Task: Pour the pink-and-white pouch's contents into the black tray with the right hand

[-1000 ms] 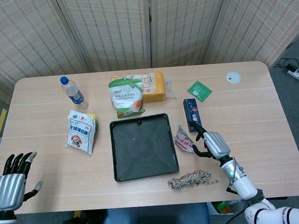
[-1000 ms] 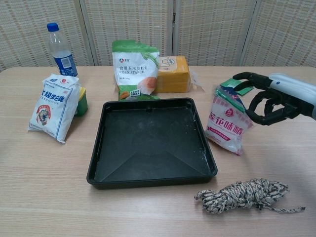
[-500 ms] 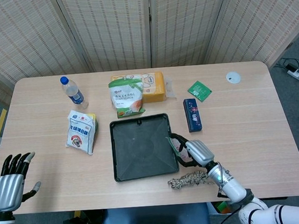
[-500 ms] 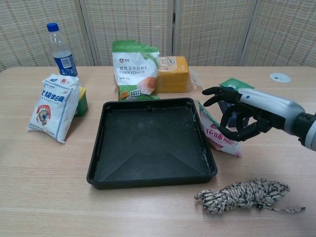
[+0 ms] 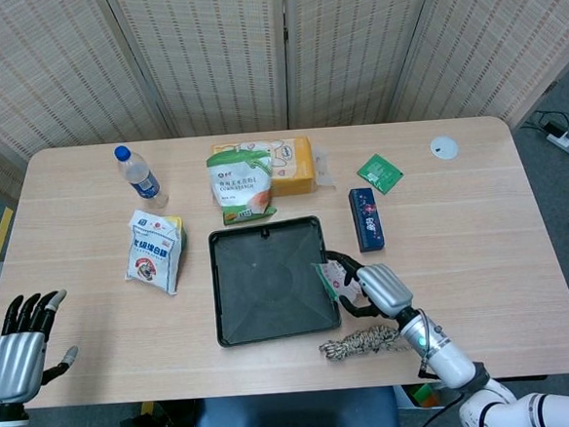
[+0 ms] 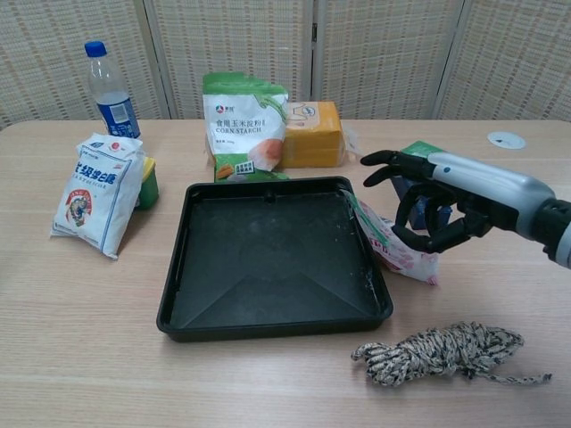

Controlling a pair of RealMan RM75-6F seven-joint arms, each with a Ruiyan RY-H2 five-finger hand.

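Note:
The pink-and-white pouch (image 6: pixel 389 244) (image 5: pixel 332 280) leans left, its top over the right rim of the black tray (image 6: pixel 175 285) (image 5: pixel 219 306), its bottom on the table. My right hand (image 6: pixel 442 207) (image 5: pixel 366 286) is half-open at the pouch's right side. The tray holds nothing. In the head view my left hand (image 5: pixel 20 347) hangs off the table's near left corner, fingers apart and holding nothing.
A coiled rope (image 6: pixel 437 350) lies just in front of the right hand. A dark blue box (image 5: pixel 366 219) and a green packet (image 5: pixel 380 174) lie behind it. A corn starch bag (image 6: pixel 244 125), orange pack (image 6: pixel 314 134), water bottle (image 6: pixel 109 91) and white bag (image 6: pixel 96 192) ring the tray.
My right hand swept left from beside the pouch, shifting it against the tray rim. The pouch now tips further over the tray. The left hand stayed put.

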